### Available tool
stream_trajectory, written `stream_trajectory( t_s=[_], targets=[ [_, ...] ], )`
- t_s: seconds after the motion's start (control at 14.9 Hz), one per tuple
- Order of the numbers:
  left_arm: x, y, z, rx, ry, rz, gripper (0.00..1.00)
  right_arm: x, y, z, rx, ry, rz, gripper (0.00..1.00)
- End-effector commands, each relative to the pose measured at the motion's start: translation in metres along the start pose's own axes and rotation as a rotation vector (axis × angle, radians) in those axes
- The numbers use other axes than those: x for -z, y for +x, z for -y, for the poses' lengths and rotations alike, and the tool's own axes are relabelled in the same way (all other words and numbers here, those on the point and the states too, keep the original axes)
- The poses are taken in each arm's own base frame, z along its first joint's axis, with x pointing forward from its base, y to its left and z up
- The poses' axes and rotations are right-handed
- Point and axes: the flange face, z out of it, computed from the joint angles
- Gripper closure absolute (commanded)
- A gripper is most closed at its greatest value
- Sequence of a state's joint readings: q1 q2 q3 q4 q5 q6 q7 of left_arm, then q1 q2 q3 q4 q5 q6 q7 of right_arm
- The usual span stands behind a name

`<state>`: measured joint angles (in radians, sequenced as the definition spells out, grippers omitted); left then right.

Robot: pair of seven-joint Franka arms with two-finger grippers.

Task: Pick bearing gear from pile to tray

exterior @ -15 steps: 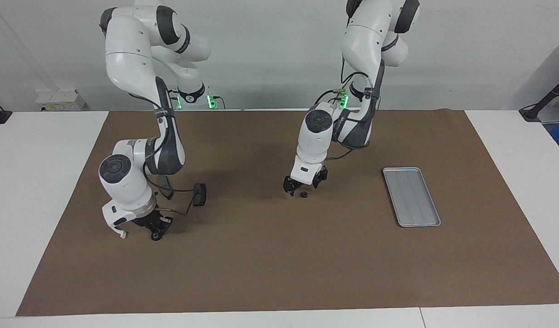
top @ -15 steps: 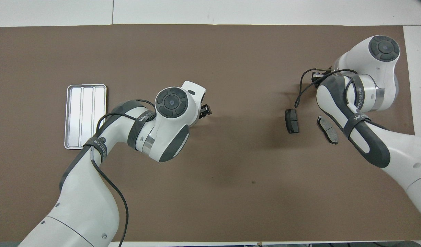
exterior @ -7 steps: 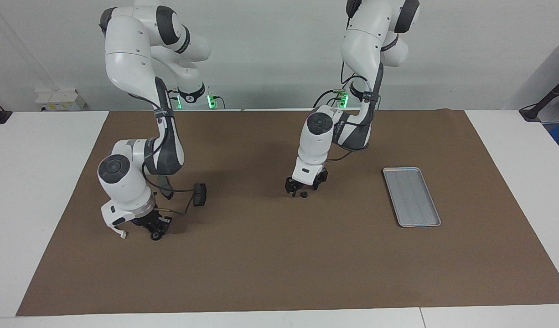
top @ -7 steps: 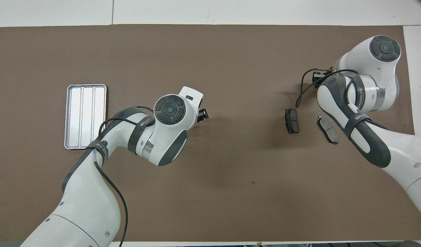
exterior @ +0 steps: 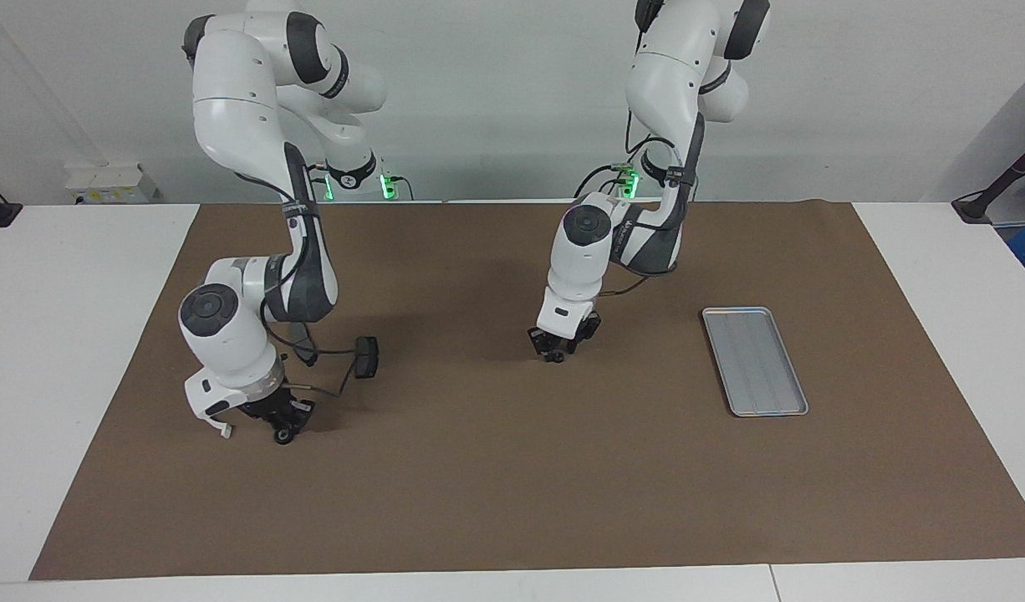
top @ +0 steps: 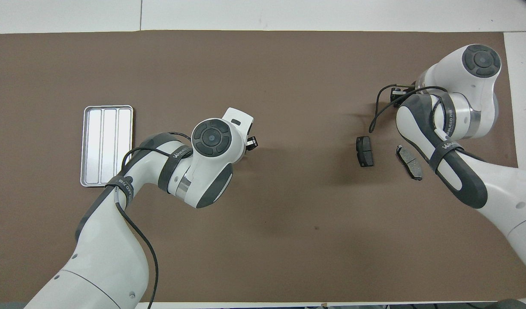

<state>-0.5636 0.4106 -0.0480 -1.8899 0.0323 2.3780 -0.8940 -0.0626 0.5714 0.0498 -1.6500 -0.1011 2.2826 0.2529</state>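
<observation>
Across the white desk (exterior: 78, 276) lies a wide brown mat (exterior: 512, 468), with a pale wall (exterior: 496, 100) at the robots' end. Toward the left arm's end of the mat sits the tray (exterior: 755, 361), a flat silver rectangle with a low rim and lengthwise ribs, nothing in it. Near the middle of the mat the left gripper (exterior: 555, 351) is down at the surface, its fingers closing around a small black round gear (exterior: 555, 357), which sits on or just off the mat. Toward the right arm's end, the right gripper (exterior: 285, 426) is low over the mat with a small black round piece (exterior: 286, 436) at its tips; whether its fingers are apart or together I cannot tell. Two dark grey pad-shaped plates lie there too, one (top: 364, 151) in the open, the other (top: 409, 162) partly under the right arm.
</observation>
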Motion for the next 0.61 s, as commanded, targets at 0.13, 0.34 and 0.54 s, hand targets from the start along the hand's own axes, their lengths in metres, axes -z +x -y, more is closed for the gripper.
stream_trajectory(
  t_s=[0.13,0.34,0.54],
  targets=[
    [0.003,-0.003,0.006,-0.028,0.022,-0.019,1.00,-0.005,0.010,-0.003,0.028,0.000,-0.026,0.30],
    [0.044,0.032,0.001,-0.011,0.064,-0.014,1.00,-0.005,0.016,-0.003,0.043,-0.009,-0.034,0.40],
    [0.119,0.102,0.043,-0.015,0.105,-0.019,1.00,-0.009,0.018,-0.007,0.045,-0.003,-0.033,0.53]
  ],
)
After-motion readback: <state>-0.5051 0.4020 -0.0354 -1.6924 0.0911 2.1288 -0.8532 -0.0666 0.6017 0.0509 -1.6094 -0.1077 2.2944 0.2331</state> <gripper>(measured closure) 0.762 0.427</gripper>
